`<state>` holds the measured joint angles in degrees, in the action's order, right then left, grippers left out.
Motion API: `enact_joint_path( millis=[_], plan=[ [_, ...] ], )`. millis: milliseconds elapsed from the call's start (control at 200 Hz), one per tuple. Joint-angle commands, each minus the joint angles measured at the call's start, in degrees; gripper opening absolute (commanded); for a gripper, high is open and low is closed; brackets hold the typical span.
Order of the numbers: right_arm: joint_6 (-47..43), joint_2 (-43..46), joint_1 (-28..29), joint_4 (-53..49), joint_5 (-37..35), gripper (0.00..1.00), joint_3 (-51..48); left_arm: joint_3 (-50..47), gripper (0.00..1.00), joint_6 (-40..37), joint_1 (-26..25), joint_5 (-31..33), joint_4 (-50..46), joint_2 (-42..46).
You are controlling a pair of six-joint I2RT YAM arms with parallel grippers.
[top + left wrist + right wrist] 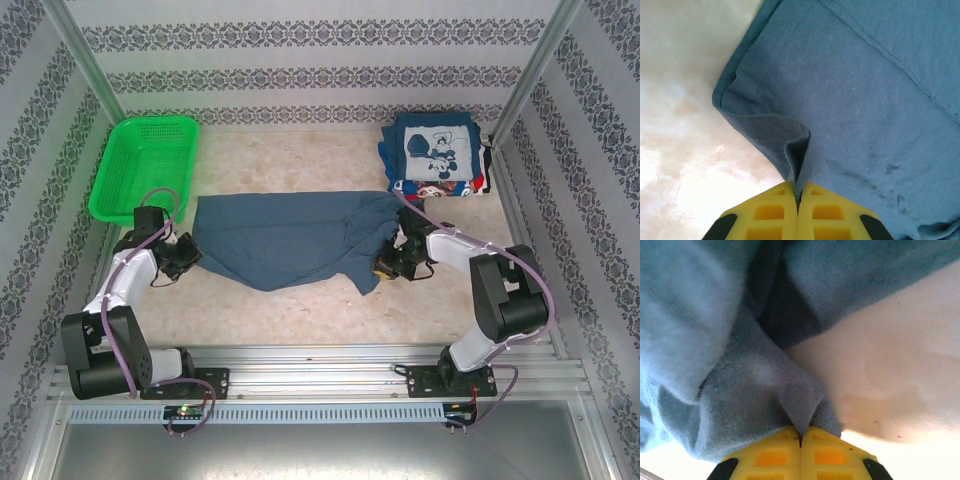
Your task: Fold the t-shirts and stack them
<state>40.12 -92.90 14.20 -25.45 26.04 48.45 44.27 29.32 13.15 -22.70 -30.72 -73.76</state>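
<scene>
Left end effector and right end effector, both clamped tight on opposite edges of the blue shirt, spread on the counter. Risks slipping free when lifted, given such thin pinches of cloth.

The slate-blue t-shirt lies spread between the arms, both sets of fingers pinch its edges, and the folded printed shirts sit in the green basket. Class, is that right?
One slip: the folded printed shirts are stacked on the table at far right, not in the green basket; the top external view shows it. The rest holds.
</scene>
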Motion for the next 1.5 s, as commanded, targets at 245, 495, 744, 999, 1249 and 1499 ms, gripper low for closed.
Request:
enact_joint_path(
  millis=[245,495,744,999,1249,1499],
  plan=[
    [-1.5,3.3,3.2,-8.2,1.8,0.00,12.7,-1.2,0.02,-1.6,-0.2,-0.3,-2.2,2.5],
    [-1.6,3.7,3.7,-14.2,5.7,0.00,14.5,-1.8,0.02,-1.5,-0.2,-0.4,-2.1,2.7],
    [-3.7,-5.5,6.8,-17.2,7.3,0.00,22.7,-1.9,0.02,-1.6,-0.2,-0.3,-2.1,2.6],
    [-6.3,-18.3,10.1,-21.5,4.9,0.18,31.9,-2.9,0.02,-1.8,-0.2,-0.7,-1.9,2.4],
    [-5.6,-7.0,10.6,-19.1,0.3,0.49,28.8,-3.3,0.02,-1.5,-0.2,-0.7,-1.6,2.3],
    [-1.6,6.9,7.4,-16.7,0.1,0.48,11.5,-3.9,0.02,-0.9,-0.2,-0.9,-0.9,2.6]
  ],
)
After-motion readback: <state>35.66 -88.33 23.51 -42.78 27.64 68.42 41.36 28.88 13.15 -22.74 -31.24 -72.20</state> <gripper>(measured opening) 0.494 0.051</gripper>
